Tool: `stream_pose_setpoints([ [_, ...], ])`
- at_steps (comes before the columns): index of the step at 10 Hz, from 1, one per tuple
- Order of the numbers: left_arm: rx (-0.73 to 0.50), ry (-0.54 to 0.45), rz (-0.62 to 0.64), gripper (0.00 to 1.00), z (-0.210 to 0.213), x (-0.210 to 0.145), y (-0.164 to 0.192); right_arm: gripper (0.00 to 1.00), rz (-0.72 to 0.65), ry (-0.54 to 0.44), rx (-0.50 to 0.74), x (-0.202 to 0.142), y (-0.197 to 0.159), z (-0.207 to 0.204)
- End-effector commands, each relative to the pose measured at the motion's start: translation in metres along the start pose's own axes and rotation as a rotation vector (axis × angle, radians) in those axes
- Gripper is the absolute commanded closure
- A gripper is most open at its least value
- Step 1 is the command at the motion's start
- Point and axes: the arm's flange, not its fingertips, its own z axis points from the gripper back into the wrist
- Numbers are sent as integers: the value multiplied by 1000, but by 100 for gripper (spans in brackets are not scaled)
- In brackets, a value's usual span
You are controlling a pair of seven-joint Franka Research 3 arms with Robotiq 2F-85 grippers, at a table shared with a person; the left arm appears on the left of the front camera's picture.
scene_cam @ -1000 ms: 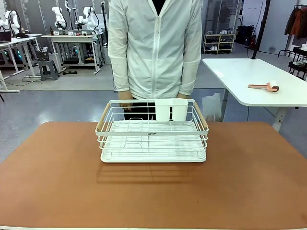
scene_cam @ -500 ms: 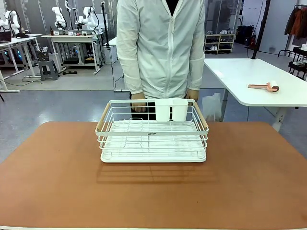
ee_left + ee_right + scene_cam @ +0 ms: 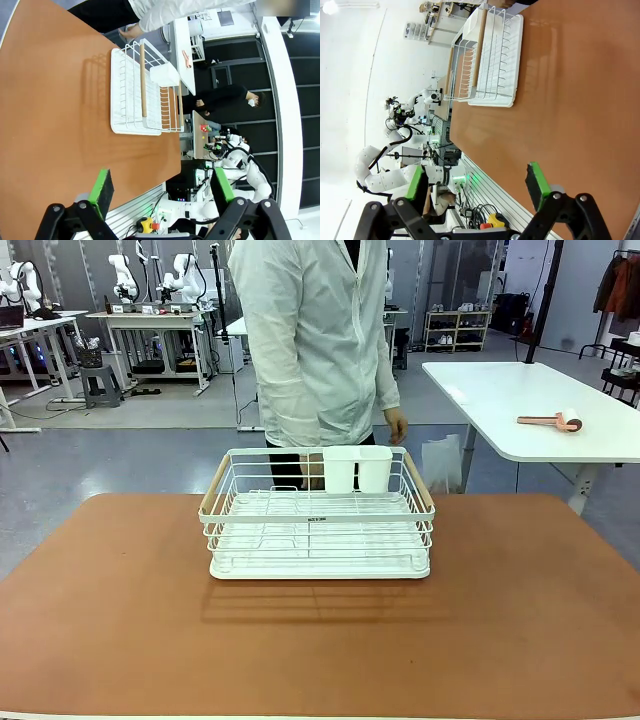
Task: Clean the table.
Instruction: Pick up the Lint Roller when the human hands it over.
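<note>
1. The reddish-brown tabletop (image 3: 110, 630) spreads across the front view, with a white wire dish rack (image 3: 318, 530) standing towards the middle of its far side
2. A white cup (image 3: 357, 468) sits inside the rack at its far side, right of the middle
3. A person (image 3: 315, 340) in a pale jacket stands just behind the rack, one hand (image 3: 397, 426) hanging free
4. The left pincer (image 3: 163, 185), well apart from the rack, has its jaws spread wide and grips nothing
5. The right pincer (image 3: 475, 181) likewise gapes wide and empty
</note>
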Motion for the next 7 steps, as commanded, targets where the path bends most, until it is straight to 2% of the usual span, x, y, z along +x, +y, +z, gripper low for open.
stream_pose_setpoints([
  [1, -7, -7, -4, 0, 3, -1, -1, 0, -8, -2, 0, -2, 1, -1],
  [7, -7, -7, -4, 0, 3, -1, -1, 0, -8, -2, 0, -2, 1, -1],
])
